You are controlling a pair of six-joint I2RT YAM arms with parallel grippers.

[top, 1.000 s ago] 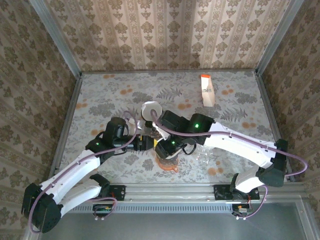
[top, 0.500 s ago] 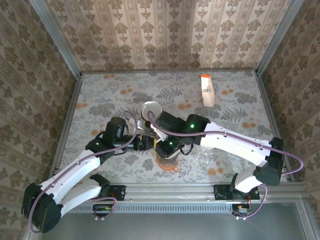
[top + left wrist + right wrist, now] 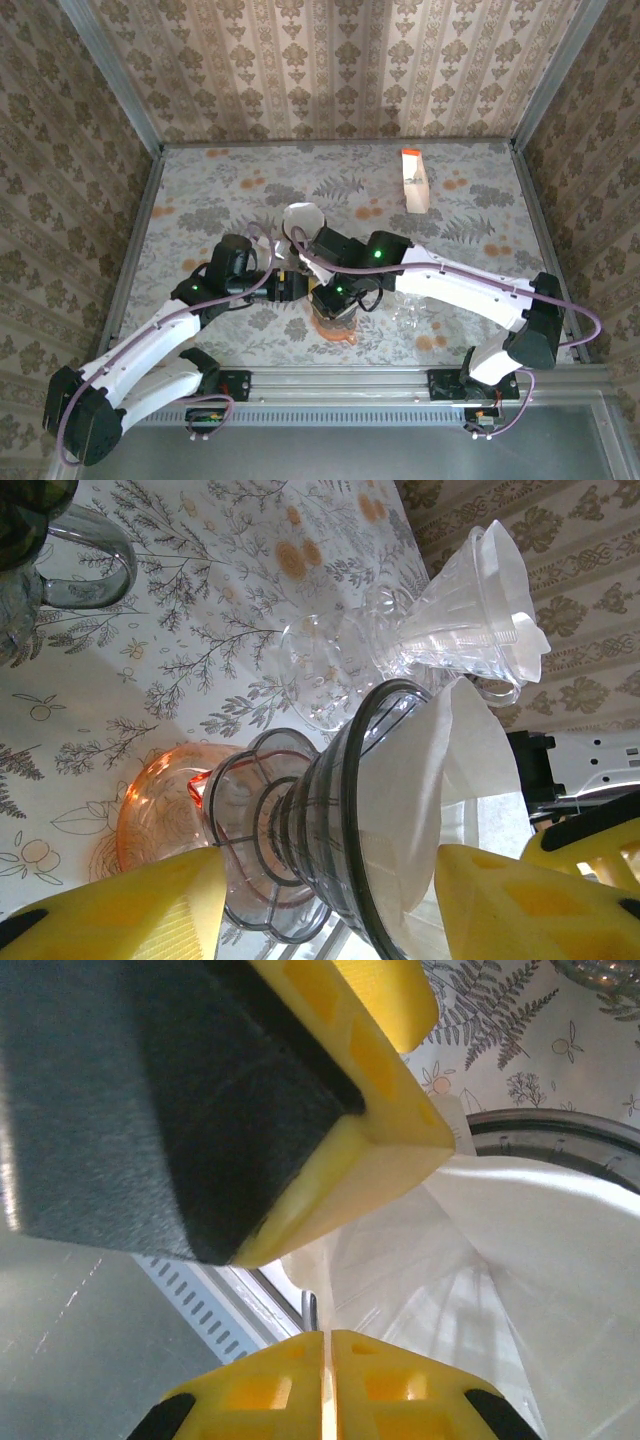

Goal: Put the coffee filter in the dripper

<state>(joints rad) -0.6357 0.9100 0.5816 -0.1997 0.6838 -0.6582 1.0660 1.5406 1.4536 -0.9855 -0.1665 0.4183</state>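
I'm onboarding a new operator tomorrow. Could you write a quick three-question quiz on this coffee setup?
1. True or false: the white coffee filter sits in the mouth of the dark dripper.
2. What colour is the glass saucer at the dark dripper's base? A) blue B) orange C) green
3. Fill in: in the left wrist view, the clear dripper beyond the dark one holds a white ____.

Key: 1 true; 2 B; 3 filter, a second filter.
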